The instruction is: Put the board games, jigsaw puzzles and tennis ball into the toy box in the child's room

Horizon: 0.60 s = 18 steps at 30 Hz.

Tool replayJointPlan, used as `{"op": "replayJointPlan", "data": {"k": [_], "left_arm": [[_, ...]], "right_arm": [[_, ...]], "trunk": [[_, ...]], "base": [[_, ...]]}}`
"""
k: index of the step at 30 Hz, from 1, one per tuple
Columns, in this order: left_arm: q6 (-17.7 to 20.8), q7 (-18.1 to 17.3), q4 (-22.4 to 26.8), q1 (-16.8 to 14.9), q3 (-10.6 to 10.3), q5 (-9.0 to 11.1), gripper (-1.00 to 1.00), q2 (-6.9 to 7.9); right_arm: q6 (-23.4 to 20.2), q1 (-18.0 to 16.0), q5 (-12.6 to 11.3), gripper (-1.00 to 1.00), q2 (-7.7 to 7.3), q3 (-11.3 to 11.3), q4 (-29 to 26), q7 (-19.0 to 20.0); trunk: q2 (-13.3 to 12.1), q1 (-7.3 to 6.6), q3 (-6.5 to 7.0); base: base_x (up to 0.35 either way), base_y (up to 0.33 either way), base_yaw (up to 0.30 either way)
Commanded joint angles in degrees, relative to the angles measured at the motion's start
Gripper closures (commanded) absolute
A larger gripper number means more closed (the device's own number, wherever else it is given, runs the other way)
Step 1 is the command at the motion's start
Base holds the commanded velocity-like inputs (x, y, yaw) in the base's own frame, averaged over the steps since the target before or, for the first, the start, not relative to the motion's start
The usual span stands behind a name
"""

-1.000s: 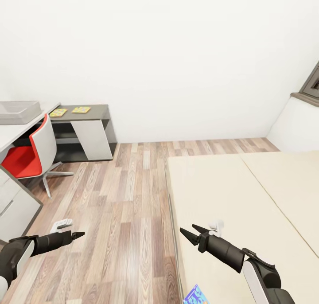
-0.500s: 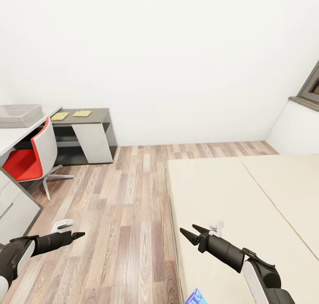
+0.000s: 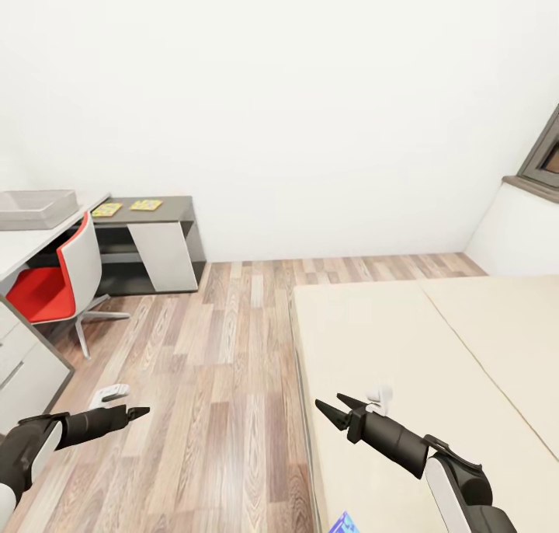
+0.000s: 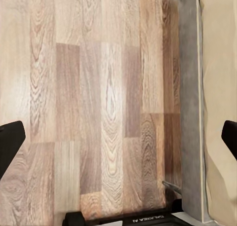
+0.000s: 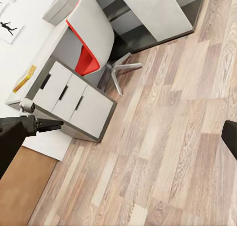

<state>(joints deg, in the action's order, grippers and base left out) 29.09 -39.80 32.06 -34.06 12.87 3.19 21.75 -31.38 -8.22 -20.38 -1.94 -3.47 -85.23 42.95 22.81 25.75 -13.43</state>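
The pale grey toy box (image 3: 35,207) sits on the table (image 3: 23,245) at the far left. Two jigsaw puzzles (image 3: 106,209) (image 3: 145,204) lie on the table's lower dark grey section. A corner of a blue board game (image 3: 341,525) peeks in at the bottom edge, on the bed (image 3: 404,339). My left gripper (image 3: 138,413) hangs open over the wood floor, its fingers (image 4: 10,147) spread wide. My right gripper (image 3: 332,407) is open and empty over the bed's near left edge. The tennis ball is out of view.
A red and white swivel chair (image 3: 58,280) stands at the table, with a grey drawer unit (image 3: 23,362) nearer to me. Wood-plank floor (image 3: 225,346) runs between table and bed. A dark-framed window (image 3: 547,156) is at the right.
The whole picture has shifted downward, so the camera has moved; the blue board game has nearly slid off the bottom edge. Both arms keep the same pose.
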Motion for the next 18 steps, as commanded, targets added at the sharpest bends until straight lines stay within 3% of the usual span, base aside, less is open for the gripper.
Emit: {"op": "replayJointPlan", "data": {"k": [1, 18], "left_arm": [[0.53, -0.10, 0.02, -0.04, 0.13, 0.32, -1.00, -0.01], [0.53, -0.10, 0.02, -0.04, 0.13, 0.28, -1.00, -0.33]], "right_arm": [[-0.43, -0.04, -0.36, -1.00, 0.00, -0.05, -0.02, 0.05], [-0.21, -0.04, -0.39, -1.00, 0.01, -0.05, -0.02, 0.03]], "trunk": [[0.11, 0.04, -0.01], [0.11, 0.04, 1.60]], "base": [[0.000, 0.000, 0.000], [0.000, 0.000, 0.000]]}}
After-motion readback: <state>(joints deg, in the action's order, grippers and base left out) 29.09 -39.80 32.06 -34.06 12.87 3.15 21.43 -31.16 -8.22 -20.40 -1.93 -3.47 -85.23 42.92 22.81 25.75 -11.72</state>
